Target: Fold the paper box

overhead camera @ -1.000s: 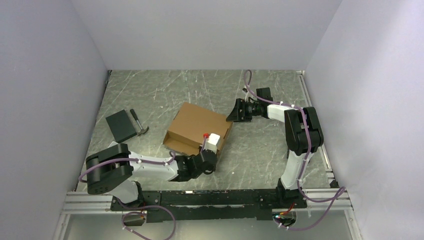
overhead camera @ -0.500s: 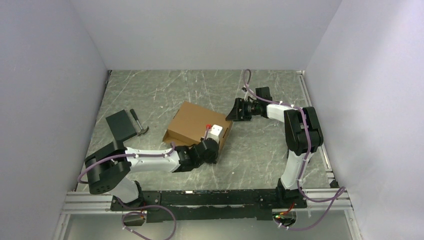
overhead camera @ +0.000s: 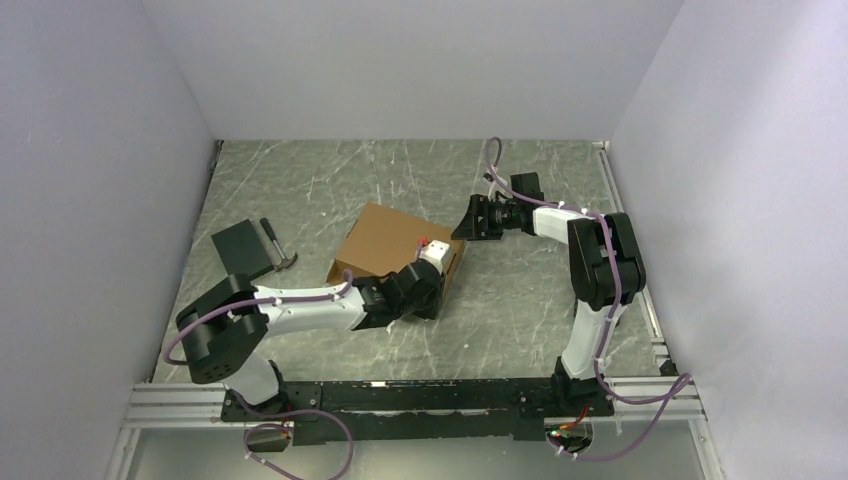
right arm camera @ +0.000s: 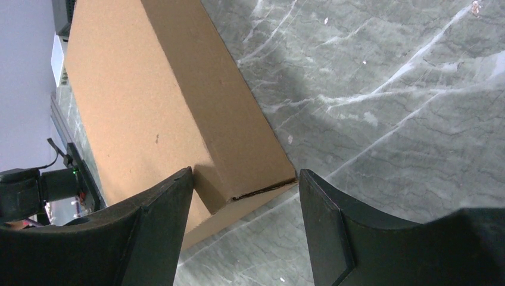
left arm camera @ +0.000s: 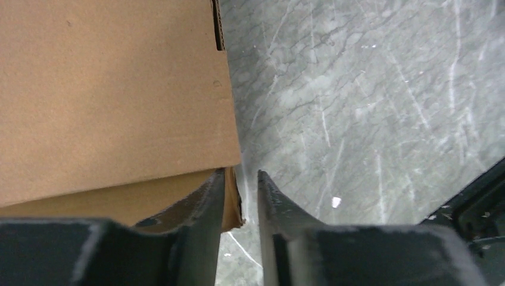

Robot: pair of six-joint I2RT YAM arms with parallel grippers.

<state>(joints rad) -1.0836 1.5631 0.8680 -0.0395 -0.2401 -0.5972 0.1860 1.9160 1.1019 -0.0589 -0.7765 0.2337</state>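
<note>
Edges, room: paper box (overhead camera: pixel 393 243) mid-table (overhead camera: pixel 520 300), bare marble open to its right and near sides.
Pose: my left arm lies low, reaching the box's near right corner; my right arm doubles back to its far right corner.
Left gripper (left arm camera: pixel 241 176): jaws narrowly parted around a flap edge.
Right gripper (right arm camera: pixel 245 176): jaws wide, straddling the corner.
Box interior: hidden.

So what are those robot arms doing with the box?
The robot is folding a brown paper box. The left claw, barely open, has a thin cardboard edge in it at the box's near corner. The right claw sits wide open around the far corner. The box looks almost shut.
</note>
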